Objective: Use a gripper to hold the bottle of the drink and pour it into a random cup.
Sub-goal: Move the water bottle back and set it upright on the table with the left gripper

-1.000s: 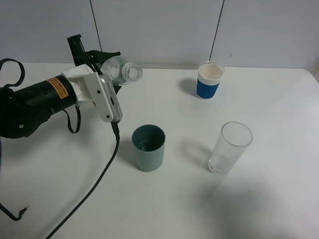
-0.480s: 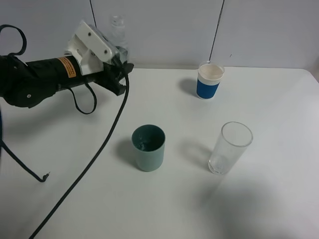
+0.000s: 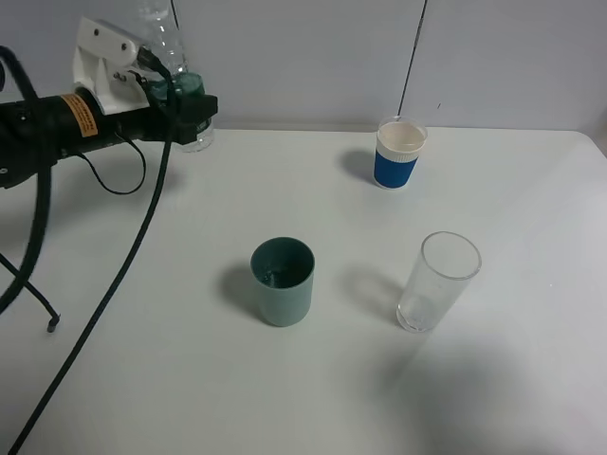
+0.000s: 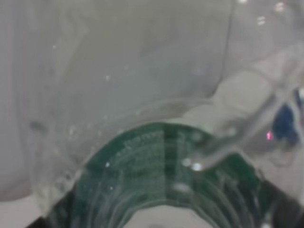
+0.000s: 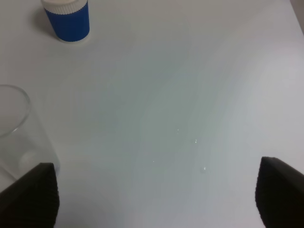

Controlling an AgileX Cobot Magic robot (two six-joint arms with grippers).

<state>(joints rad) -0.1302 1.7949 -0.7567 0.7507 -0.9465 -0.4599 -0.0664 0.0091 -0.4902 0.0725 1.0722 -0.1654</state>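
My left gripper [image 3: 182, 102] is shut on the bottle of the drink [image 3: 169, 43], a small clear bottle with a green label. It holds the bottle upright at the far left back of the table, with the base well above the surface. In the left wrist view the bottle [image 4: 161, 180] fills the frame, so the jaws are hidden. The teal-green cup [image 3: 283, 282] stands at the table's middle, well to the right of and in front of the bottle. My right gripper [image 5: 154, 194] is open and empty above the table.
A white cup with a blue sleeve [image 3: 398, 154] stands at the back right and shows in the right wrist view [image 5: 66, 16]. A tall clear glass [image 3: 436, 282] stands right of the teal cup and shows in the right wrist view [image 5: 14, 128]. Black cables [image 3: 114, 275] trail across the left side.
My left gripper has swung back and to the left, away from the teal cup. The bottle has turned from tilted with its mouth toward the cup to upright.
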